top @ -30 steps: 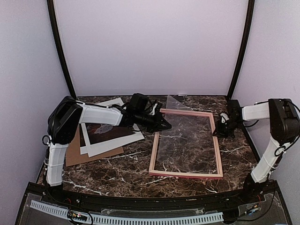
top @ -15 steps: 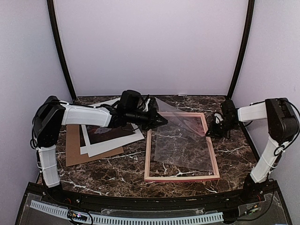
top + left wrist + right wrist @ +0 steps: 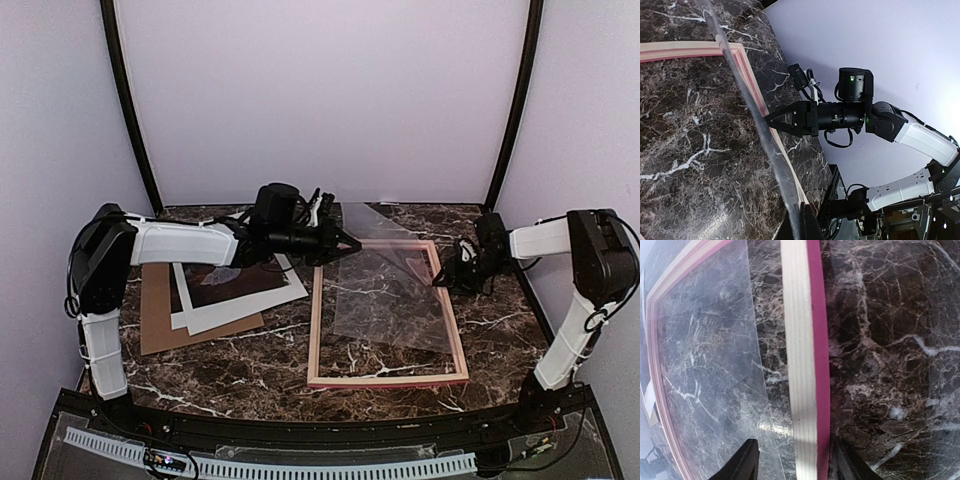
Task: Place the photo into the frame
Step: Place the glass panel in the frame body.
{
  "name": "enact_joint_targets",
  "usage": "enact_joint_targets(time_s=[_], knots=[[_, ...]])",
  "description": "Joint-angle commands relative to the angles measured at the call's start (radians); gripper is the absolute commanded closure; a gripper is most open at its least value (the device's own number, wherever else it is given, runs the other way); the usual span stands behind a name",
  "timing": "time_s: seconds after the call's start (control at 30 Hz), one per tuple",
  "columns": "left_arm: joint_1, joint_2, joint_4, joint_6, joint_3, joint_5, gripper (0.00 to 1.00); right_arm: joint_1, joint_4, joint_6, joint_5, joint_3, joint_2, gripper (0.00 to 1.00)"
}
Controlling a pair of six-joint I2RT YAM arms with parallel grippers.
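The left arm reaches high across the table [image 3: 270, 372] from the left, its forearm nearly level and pointing right. The left gripper [image 3: 343, 243] is pinched tight on the far left edge of a clear sheet [image 3: 392, 300]. That sheet slopes away from the jaws over the frame [image 3: 388, 379], its near right part down inside the opening.

The right arm folds in from the right, elbow high and wrist turned left. The right gripper [image 3: 794, 460] sits low at the frame's right rail near the far corner. Its two fingers stand apart with the rail between them, gripping nothing.

The frame lies flat at centre right, pale wood uppermost with pink along its edges and only marble and the clear sheet showing in its opening. The photo [image 3: 225, 285] lies outside it to the left, print side up, on a brown cardboard board [image 3: 155, 325]. Its near right corner comes close to the frame's left rail.

The left forearm covers the far part of the photo. White paper pokes out beyond the arm, and I cannot tell how many sheets are stacked there. The clear sheet's outline is hard to trace against the marble. In the left wrist view it shows only as a thin edge, with the fingers themselves barely in shot. The right wrist view shows its fingertips at the bottom.
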Motion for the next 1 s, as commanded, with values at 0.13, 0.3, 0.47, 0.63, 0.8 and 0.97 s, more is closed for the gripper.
enact_joint_targets(time_s=[0.13,0.3,0.47,0.63,0.8,0.97], knots=[[-0.011,-0.044,0.067,0.102,0.092,0.05,1.0,-0.102,0.003,0.047,-0.147,-0.013,-0.076,0.39],[-0.019,-0.036,0.096,0.119,0.132,0.075,1.0,-0.182,-0.012,0.05,-0.178,-0.014,-0.127,0.36],[-0.029,-0.008,0.109,0.142,0.176,0.136,1.0,-0.233,-0.033,0.042,-0.16,-0.015,-0.16,0.35],[-0.043,0.032,0.071,0.174,0.262,0.197,1.0,-0.257,-0.019,0.061,-0.146,-0.03,-0.173,0.35],[-0.057,0.071,0.043,0.18,0.346,0.231,1.0,-0.282,-0.014,0.078,-0.131,-0.028,-0.192,0.35],[-0.052,0.076,0.061,0.123,0.291,0.169,1.0,-0.316,-0.028,0.082,-0.098,-0.023,-0.219,0.34]])
